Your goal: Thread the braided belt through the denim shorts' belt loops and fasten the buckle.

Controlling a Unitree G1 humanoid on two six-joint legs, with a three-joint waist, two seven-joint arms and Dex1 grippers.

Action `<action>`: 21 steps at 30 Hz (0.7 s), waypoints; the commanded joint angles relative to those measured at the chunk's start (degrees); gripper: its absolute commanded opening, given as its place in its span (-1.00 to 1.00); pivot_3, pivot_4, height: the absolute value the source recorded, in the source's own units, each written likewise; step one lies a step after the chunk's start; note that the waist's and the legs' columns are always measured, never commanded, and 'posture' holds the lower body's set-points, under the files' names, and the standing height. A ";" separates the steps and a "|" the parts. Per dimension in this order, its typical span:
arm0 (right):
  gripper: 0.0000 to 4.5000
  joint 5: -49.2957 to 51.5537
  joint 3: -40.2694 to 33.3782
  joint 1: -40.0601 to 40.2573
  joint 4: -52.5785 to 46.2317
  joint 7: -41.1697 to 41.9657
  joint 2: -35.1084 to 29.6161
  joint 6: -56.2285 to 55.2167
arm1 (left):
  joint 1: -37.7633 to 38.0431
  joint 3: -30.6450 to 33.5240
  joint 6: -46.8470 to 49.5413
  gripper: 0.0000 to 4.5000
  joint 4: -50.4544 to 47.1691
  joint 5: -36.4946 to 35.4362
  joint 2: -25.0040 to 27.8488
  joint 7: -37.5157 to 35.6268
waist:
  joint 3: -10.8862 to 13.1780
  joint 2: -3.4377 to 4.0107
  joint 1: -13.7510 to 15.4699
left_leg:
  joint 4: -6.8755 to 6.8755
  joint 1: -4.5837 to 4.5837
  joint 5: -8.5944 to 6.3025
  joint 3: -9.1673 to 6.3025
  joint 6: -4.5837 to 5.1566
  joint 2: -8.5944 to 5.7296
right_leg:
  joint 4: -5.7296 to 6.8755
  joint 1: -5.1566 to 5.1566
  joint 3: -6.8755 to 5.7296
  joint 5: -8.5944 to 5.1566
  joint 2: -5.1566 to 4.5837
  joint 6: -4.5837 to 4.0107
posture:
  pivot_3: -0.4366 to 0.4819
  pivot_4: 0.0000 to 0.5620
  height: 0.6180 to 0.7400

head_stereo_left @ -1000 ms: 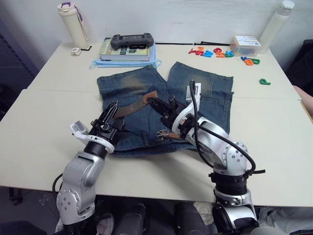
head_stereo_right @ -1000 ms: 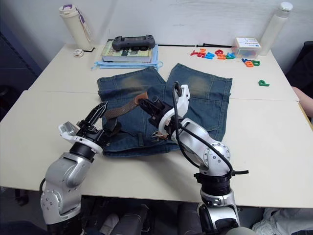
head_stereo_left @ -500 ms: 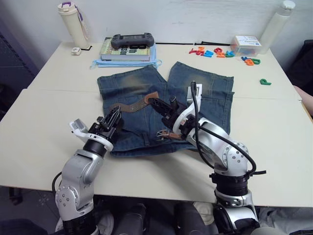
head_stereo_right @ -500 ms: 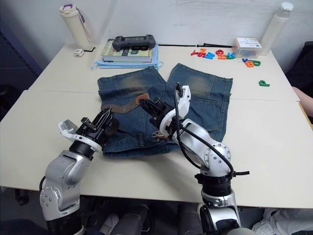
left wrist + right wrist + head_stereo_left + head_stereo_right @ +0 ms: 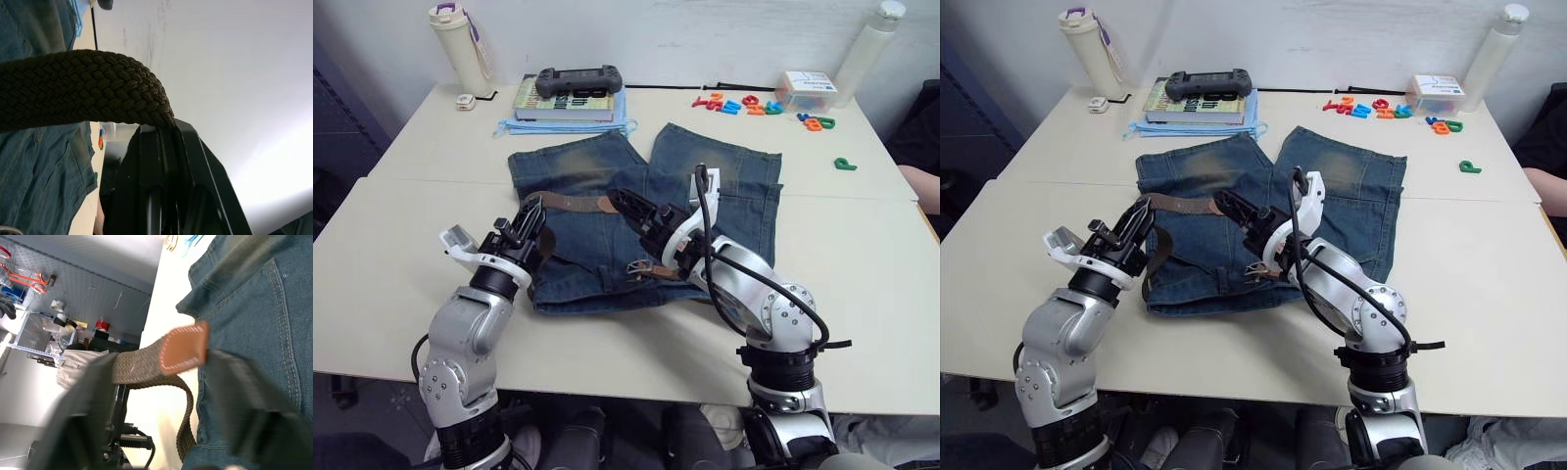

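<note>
Blue denim shorts [image 5: 607, 186] lie flat on the cream table [image 5: 401, 245], waistband toward the robot, legs pointing away; everything below is placed relative to them.

Left of the waistband: left gripper [image 5: 530, 210] raised above the shorts' left edge, fingers clamped on the braided belt [image 5: 570, 202]. In the left wrist view the braid bends over the fingertips.

Across the left leg: the belt runs taut from the left gripper to the right gripper [image 5: 619, 200]. A lower length loops down along the left hip.

Mid-shorts: right gripper opening around the belt near its tan leather tip [image 5: 184, 348].

Near the waistband centre: the buckle [image 5: 639, 266] rests on the denim beside the right forearm.

Beyond the left leg: books with a black controller [image 5: 578, 80] on top.

Beyond the right leg: coloured plastic letters [image 5: 739, 104].
</note>
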 commanded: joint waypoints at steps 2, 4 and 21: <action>0.98 -4.01 -0.63 0.14 -3.05 3.93 -7.57 3.92 | 3.24 2.48 2.43 -1.00 -4.25 -0.63 4.09 -0.27 | 0.00 0.01 -0.01 | 0.00 0.00 0.00 0.00 -0.01 0.00 | -0.04 0.01 -0.01 0.00 0.01 0.00 | -0.05 -0.47 -0.20; 0.98 -6.48 0.12 0.37 -3.90 7.20 -11.48 6.16 | 8.14 4.40 4.80 -1.00 -4.50 -0.63 6.21 -2.24 | 0.00 0.01 -0.14 | -0.01 0.00 -0.02 0.00 -0.05 0.00 | -0.10 0.01 0.01 0.00 0.03 0.00 | -0.05 -0.47 -0.20; 0.98 -27.23 8.55 3.92 -14.07 30.85 -26.69 15.22 | 20.44 5.77 12.49 -1.00 0.44 -0.63 9.60 -14.47 | 0.02 0.02 1.57 | -0.05 0.00 -0.48 -0.12 0.08 0.12 | -0.72 0.15 0.01 0.01 0.15 0.03 | -0.05 -0.47 -0.20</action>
